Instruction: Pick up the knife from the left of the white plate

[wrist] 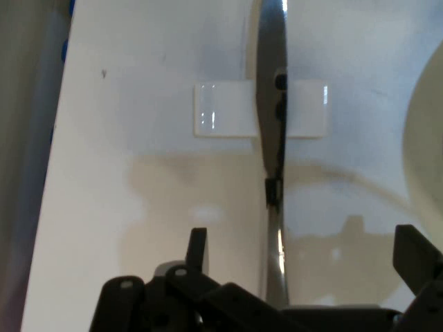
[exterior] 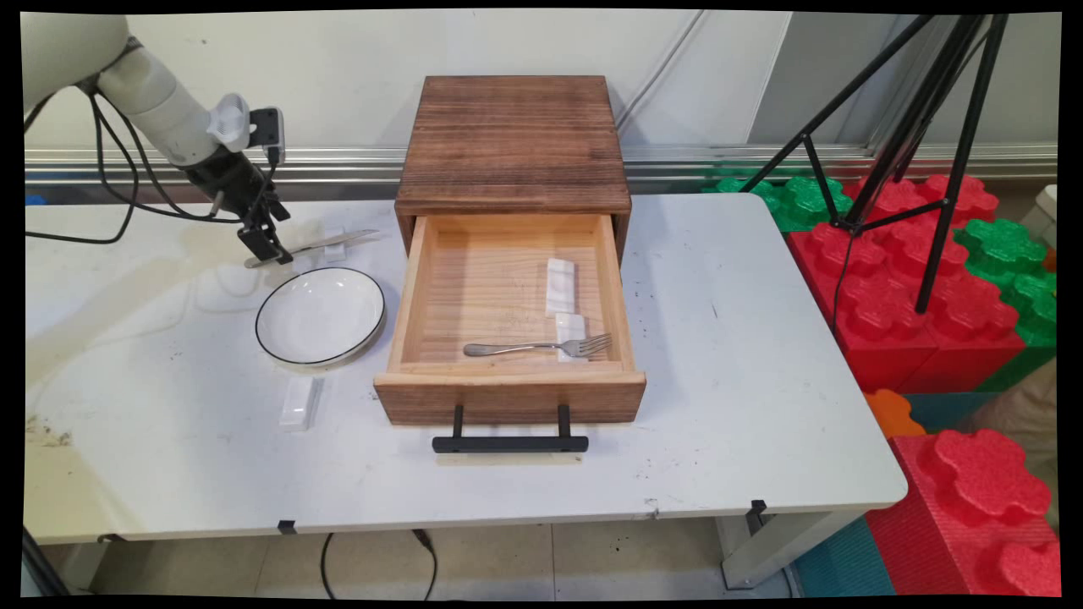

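Hand view shows the gripper (wrist: 301,252) spread wide, straddling the knife (wrist: 271,124) handle without gripping it. Knife blade lies across a white rest (wrist: 221,119) near the table's (exterior: 744,355) rear left edge, behind the plate (exterior: 320,316).

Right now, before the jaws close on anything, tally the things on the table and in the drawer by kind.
Knives: 1, on a rest by the gripper: knife
Forks: 1, in the drawer: fork
Plates: 1: plate
White rests: 4
Wooden drawer boxes: 1: box
Total: 8
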{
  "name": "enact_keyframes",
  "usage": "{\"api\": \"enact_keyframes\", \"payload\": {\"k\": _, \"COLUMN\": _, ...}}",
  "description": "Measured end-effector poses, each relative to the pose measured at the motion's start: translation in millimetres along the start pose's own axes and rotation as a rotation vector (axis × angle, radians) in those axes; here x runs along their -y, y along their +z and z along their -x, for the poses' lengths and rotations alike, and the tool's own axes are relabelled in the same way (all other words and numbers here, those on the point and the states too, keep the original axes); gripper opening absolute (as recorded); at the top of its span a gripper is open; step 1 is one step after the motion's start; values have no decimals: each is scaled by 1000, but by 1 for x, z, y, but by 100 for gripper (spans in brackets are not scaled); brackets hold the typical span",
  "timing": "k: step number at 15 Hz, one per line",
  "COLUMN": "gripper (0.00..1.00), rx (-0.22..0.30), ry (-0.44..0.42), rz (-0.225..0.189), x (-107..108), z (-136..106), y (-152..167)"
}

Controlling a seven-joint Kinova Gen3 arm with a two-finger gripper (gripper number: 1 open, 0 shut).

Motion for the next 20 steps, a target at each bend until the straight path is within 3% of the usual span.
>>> {"api": "enact_keyframes", "payload": {"k": 14, "gripper": 100, "rx": -7, "ry": 2, "rz": 34, "x": 20, "z": -3, "y": 37}}
{"api": "enact_keyframes", "payload": {"k": 15, "gripper": 0, "rx": -10, "ry": 3, "rz": 39, "x": 20, "z": -3, "y": 38}}
{"api": "enact_keyframes", "payload": {"k": 20, "gripper": 0, "rx": -18, "ry": 6, "rz": 48, "x": 21, "z": -3, "y": 39}}
